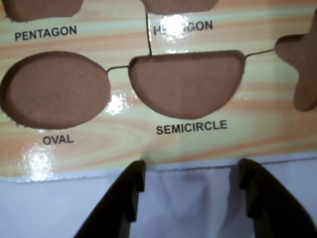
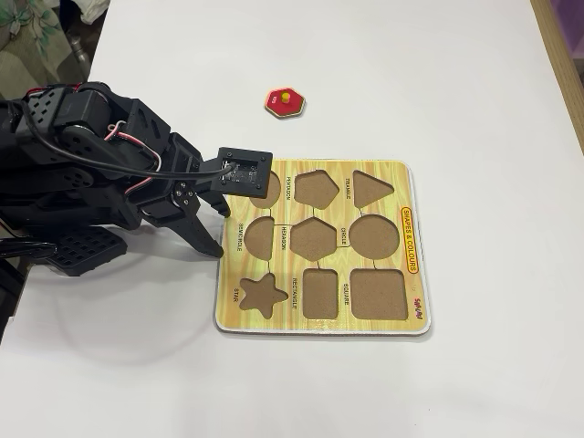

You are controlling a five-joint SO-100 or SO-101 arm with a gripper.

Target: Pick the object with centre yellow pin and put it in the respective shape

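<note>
One red hexagonal piece (image 2: pixel 285 102) with a yellow knob in its centre lies on the white table (image 2: pixel 456 82) in the upper middle of the fixed view, well apart from the puzzle board (image 2: pixel 406 219) below it and from the arm (image 2: pixel 100 173) at the left. Nothing touches it.

The board fills the lower middle of that view and carries nine brown recesses in three rows of three, all empty. The hexagon recess (image 2: pixel 314 238) is the centre one, between the semicircle recess (image 2: pixel 259 236) on its left and the round recess (image 2: pixel 373 235) on its right. In the wrist view only five recesses show, some cut off by the frame: the oval (image 1: pixel 57 89) at left, the semicircle (image 1: pixel 185 82) in the middle, part of the star (image 1: pixel 299 69) at the right edge, and slivers of the pentagon and hexagon (image 1: pixel 178 4) cutouts along the top.

The one gripper (image 1: pixel 190 181) enters the wrist view from the bottom edge, its two dark fingers (image 1: pixel 131 186) spread apart with nothing between them, over the white table just short of the board's near edge by the semicircle.
</note>
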